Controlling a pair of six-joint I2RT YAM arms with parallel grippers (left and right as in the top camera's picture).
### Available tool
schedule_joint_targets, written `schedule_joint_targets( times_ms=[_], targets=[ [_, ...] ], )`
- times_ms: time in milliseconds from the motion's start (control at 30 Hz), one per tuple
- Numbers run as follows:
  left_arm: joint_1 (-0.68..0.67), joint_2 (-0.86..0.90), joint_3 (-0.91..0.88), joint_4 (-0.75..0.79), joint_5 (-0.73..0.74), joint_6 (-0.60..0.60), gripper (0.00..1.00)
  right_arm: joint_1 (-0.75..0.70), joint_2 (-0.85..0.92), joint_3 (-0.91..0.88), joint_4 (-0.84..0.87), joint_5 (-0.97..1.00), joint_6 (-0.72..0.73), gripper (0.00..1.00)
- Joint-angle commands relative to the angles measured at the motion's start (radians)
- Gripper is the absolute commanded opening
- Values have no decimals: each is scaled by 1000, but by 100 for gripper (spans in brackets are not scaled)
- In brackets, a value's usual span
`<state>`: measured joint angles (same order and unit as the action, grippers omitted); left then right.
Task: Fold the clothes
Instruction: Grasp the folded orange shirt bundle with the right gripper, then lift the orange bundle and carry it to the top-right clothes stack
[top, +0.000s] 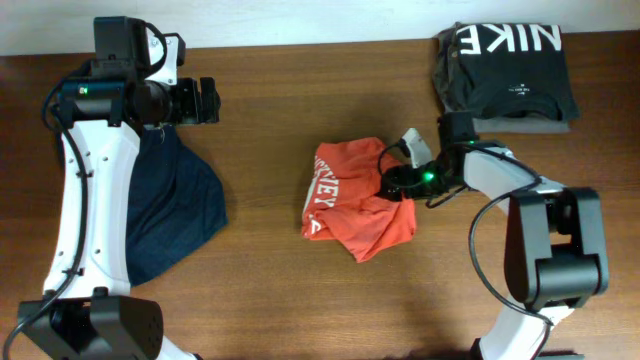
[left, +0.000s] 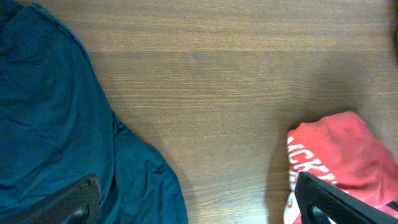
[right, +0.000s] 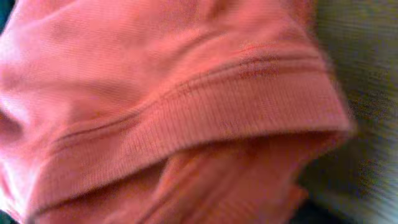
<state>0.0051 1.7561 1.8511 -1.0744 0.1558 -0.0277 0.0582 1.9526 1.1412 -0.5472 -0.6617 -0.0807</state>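
The orange-red T-shirt (top: 350, 215) with white print lies crumpled at the table's middle. It also shows in the left wrist view (left: 342, 149) and fills the right wrist view (right: 186, 93). My right gripper (top: 388, 182) is down at the shirt's upper right edge. Its fingers are buried in the fabric, partly open and closing. The dark navy garment (top: 170, 210) lies spread at the left, partly under my left arm, and shows in the left wrist view (left: 50, 112). My left gripper (top: 210, 100) (left: 196, 183) is open and empty above bare table, between the two garments.
A folded black shirt with white NIKE lettering (top: 510, 60) lies at the back right on a grey folded garment (top: 560, 125). Bare wooden table (top: 260, 290) lies between the garments and along the front.
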Motion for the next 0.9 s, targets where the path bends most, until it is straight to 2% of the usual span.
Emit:
schedule_joint_targets(
  times_ms=[0, 33, 200, 333, 567, 767, 867],
  targets=[
    [-4, 13, -8, -4, -7, 14, 99, 38, 50, -10, 18, -41, 63, 15],
    [-4, 13, -8, -4, -8, 19, 99, 38, 49, -9, 18, -42, 64, 4],
    [-4, 13, -8, -4, -8, 21, 99, 16, -55, 79, 11, -129, 103, 4],
    [-4, 13, -8, -3, -8, 21, 99, -4, -147, 167, 42, -132, 216, 4],
    [-4, 13, -8, -3, -8, 20, 99, -48, -211, 302, 277, -76, 465, 4],
    [-4, 13, -8, 0, -8, 21, 99, -89, -211, 312, 578, 117, 642, 4],
    [-4, 13, -8, 0, -8, 21, 99, -108, -211, 312, 660, 262, 698, 4]
  ],
)
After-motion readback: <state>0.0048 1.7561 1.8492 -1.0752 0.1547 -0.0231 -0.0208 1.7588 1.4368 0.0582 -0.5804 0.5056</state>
